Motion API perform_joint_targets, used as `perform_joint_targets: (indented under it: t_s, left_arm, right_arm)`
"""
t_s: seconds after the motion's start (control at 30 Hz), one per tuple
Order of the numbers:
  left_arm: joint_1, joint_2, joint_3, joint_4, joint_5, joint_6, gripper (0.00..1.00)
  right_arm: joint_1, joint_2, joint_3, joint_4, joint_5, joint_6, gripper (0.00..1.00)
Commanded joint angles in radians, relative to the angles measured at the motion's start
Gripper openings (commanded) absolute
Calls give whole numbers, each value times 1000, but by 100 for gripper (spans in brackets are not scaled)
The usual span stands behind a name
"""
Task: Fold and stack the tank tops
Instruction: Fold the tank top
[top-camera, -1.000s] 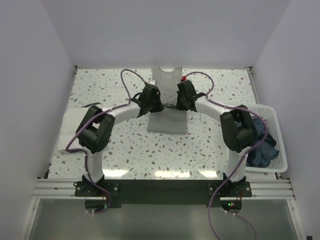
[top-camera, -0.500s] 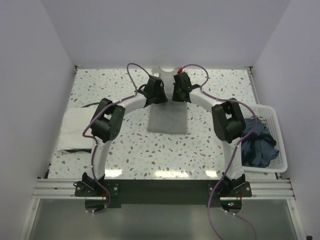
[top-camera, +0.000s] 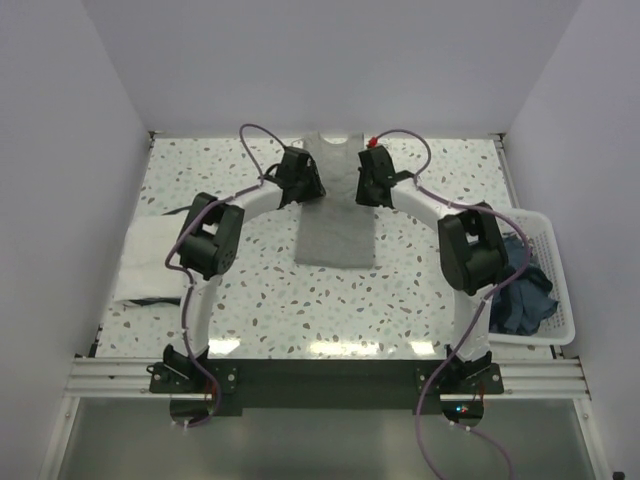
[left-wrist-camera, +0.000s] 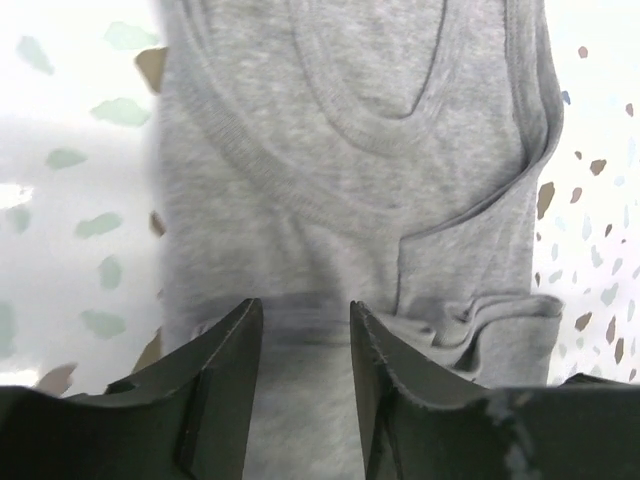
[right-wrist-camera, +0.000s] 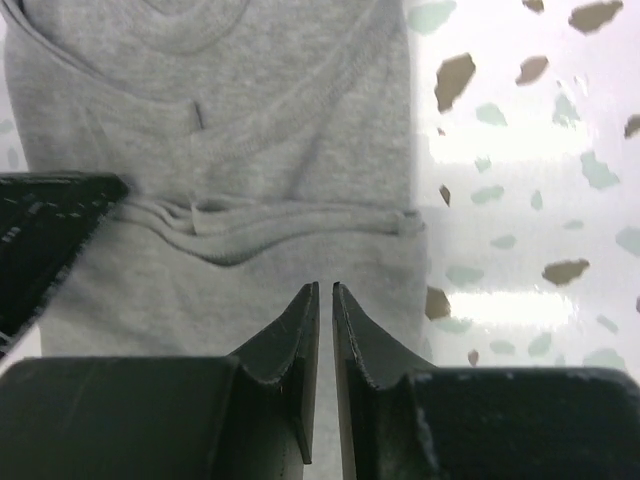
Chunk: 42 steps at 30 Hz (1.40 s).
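Observation:
The light grey tank top (top-camera: 335, 232) lies flat in the middle of the table, neck at the far end, with a crosswise fold ridge below the neckline. It fills the left wrist view (left-wrist-camera: 350, 180) and the right wrist view (right-wrist-camera: 230, 120). My left gripper (top-camera: 300, 170) hovers over its left side near the ridge, jaws open and empty (left-wrist-camera: 306, 320). My right gripper (top-camera: 372, 172) is over its right side, jaws nearly together with nothing between them (right-wrist-camera: 325, 292). The white tank top (top-camera: 150, 262) lies folded at the left edge.
A white lattice basket (top-camera: 547, 222) at the right edge holds dark blue clothes (top-camera: 520, 295). The table is white with speckles and has walls on three sides. The left gripper's finger (right-wrist-camera: 40, 230) shows at the left in the right wrist view.
Both grippers moved slightly towards the shirt's far end. The grey tank top now lies flat, with its neck end uncovered between them.

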Motion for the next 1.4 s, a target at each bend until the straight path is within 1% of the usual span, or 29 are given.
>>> perform_joint_targets:
  t_s: [0.0,0.07,0.13,0.2,0.23,0.27,0.33,0.37,0.4,0.47,0.5,0.57,0.67,0.73,0.97,1.23,1.37]
  left_arm:
    - [23,-153,-64,72,-7,29,46]
    - [25,-228,-116,76,-41,36,53]
    - [23,-283,-170,79,-59,33,55]
    - [22,-374,-280,70,-79,4,56]
    - [20,-407,-328,69,-92,-12,56]
    - [11,-476,-433,76,-98,-36,56]
    - [-4,-547,-541,81,-115,-62,56]
    - [-26,-613,-654,128,-113,-82,56]
    - [-38,-642,-703,141,-115,-89,56]
    - [-75,-703,-806,138,-119,-101,57]
    - [-86,-719,-837,142,-115,-102,58]
    - [-103,-754,-923,154,-95,-118,59]
    - [-106,-805,-1026,208,-66,-141,61]
    - [-106,-822,-1046,217,-61,-141,62]
    - [-104,-819,-1078,273,-34,-154,63]
    - [-101,-831,-1103,329,-35,-182,63]
    - [-97,-793,-1080,305,-60,-216,62]
  right_arm:
    - [4,-87,-73,11,-2,2,15]
    - [7,-122,-130,14,-19,17,15]
    - [26,-153,-200,18,-16,31,16]
    - [43,-220,-254,23,2,40,16]
    - [59,-251,-307,21,16,52,18]
    - [63,-304,-337,26,25,60,20]
    - [69,-363,-424,29,25,82,22]
    - [69,-391,-452,35,28,85,24]
    - [70,-446,-479,35,39,89,27]
    - [70,-492,-547,35,35,99,27]
    - [70,-530,-568,37,30,103,29]
    - [73,-564,-627,52,-5,122,30]
    - [86,-603,-685,63,-25,141,35]
    - [89,-600,-711,72,-65,160,36]
    - [93,-558,-746,139,-119,215,36]
    - [95,-550,-774,190,-133,260,38]
    - [95,-517,-779,198,-142,267,38]
